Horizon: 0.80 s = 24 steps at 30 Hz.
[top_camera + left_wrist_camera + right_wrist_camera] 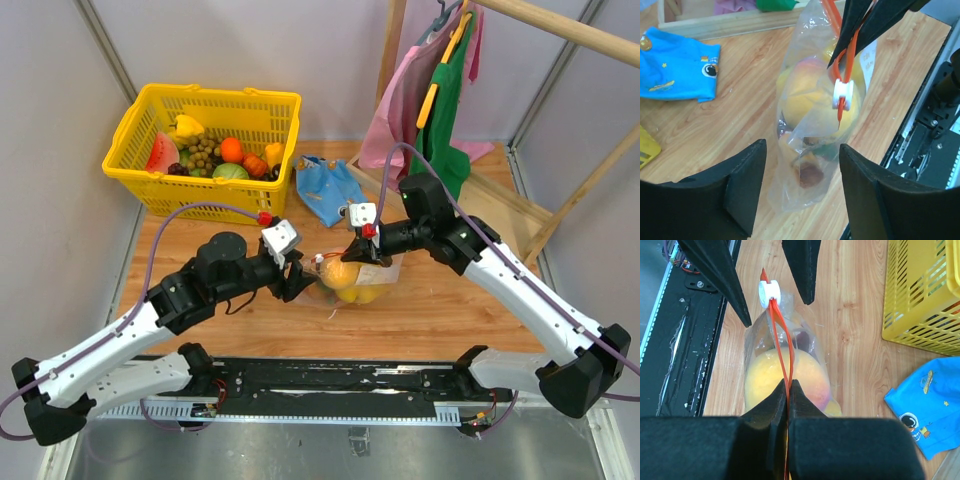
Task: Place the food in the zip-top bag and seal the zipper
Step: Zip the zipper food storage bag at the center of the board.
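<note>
The clear zip-top bag [350, 282] stands on the wooden table with the food inside it. A yellow-orange mango [765, 377] fills most of the bag, with pinkish and yellow fruit beside it [825, 397]; the rest is hard to tell apart. My right gripper [789, 384] is shut on the red-orange zipper [777, 330] and holds the bag's mouth edge up. The zipper's white slider [768, 291] sits at the end towards the left arm. My left gripper [802, 147] is open, its fingers [732, 285] on either side of the bag's slider end, not touching it.
A yellow mesh basket [215, 92] of toy fruit stands at the back left. A blue soft pouch [322, 190] lies behind the bag. Clothes hang on a wooden rack [440, 90] at the back right. The black base rail [330, 375] runs along the near edge.
</note>
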Available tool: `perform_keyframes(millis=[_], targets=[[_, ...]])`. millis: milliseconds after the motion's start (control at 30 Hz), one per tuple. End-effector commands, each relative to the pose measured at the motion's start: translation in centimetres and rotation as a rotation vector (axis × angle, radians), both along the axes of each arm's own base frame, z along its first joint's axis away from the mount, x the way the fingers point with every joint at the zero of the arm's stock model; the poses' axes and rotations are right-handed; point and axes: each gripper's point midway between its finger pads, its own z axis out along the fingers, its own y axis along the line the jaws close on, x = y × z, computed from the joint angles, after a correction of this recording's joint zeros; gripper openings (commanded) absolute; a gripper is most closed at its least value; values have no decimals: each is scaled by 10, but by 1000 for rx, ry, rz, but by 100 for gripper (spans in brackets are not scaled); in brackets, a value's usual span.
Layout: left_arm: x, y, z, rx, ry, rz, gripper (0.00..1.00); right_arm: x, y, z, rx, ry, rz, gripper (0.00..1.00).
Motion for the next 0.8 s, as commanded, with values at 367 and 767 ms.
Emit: perform_keyframes(millis=[367, 767], targets=[[16, -17, 22, -187, -194, -3, 54, -8, 3, 8, 52, -10, 5, 1], [12, -29, 18, -195, -201, -66, 0, -9, 5, 9, 59, -2, 16, 7]])
